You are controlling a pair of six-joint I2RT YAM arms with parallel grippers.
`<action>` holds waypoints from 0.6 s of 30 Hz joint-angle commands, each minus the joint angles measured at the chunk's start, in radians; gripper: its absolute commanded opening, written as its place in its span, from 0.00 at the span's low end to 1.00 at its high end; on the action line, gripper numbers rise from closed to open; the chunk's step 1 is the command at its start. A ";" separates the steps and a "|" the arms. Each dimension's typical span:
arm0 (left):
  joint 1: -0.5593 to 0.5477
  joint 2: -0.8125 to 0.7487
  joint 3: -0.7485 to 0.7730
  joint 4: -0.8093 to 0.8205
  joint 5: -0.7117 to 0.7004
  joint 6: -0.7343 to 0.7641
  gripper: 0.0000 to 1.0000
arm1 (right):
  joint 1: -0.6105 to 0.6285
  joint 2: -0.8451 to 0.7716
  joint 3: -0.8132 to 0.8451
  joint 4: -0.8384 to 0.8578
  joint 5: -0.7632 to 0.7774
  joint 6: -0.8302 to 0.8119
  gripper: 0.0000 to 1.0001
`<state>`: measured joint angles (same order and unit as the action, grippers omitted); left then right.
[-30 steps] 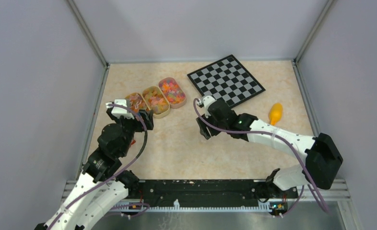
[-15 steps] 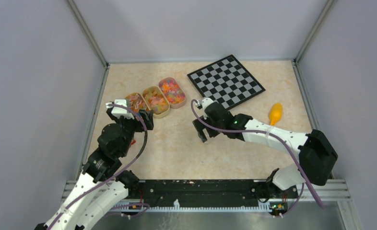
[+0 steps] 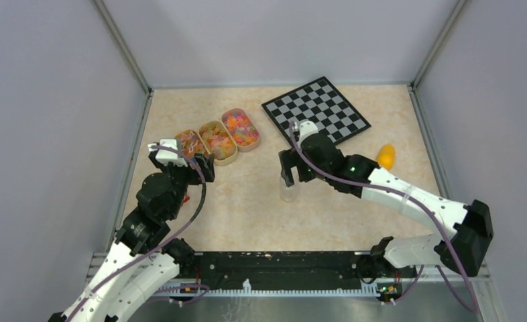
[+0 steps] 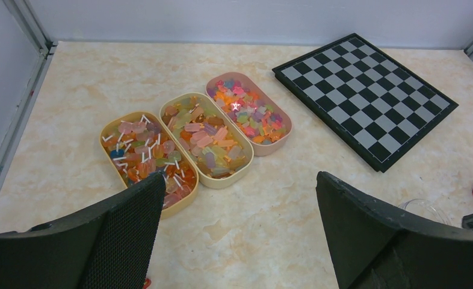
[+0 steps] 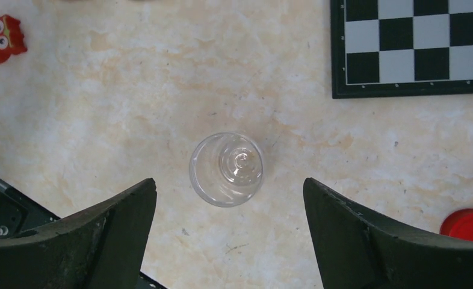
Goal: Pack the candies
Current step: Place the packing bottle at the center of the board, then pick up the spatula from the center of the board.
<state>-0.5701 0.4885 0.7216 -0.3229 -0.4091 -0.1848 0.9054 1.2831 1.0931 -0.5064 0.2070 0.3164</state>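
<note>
Three trays (image 4: 221, 185) offer your candies (image 4: 207, 135); right gripper (image 5: 228, 180) gapes empty over the uncapped jar (image 5: 227, 170) for filling, left gripper (image 4: 240, 177) likewise spread.

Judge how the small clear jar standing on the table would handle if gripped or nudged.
The jar looks empty and see-through, so it is probably light; a nudge would likely slide it across the smooth table. Its wall is round and glossy, so a grip may slip unless centred. It stands upright, mouth open, red lid off; knocked over, it would probably roll.
</note>
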 commanded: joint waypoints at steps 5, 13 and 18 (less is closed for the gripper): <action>0.001 -0.008 -0.003 0.029 0.000 -0.008 0.99 | -0.080 -0.156 -0.015 -0.108 0.205 0.312 0.87; 0.000 -0.004 -0.006 0.034 0.012 -0.010 0.99 | -0.227 -0.171 -0.057 -0.460 0.437 0.834 0.78; 0.000 0.001 -0.006 0.034 0.013 -0.010 0.99 | -0.333 -0.129 -0.103 -0.537 0.409 0.930 0.75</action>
<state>-0.5701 0.4885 0.7204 -0.3229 -0.4053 -0.1852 0.6411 1.1217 1.0203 -0.9188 0.5831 1.0714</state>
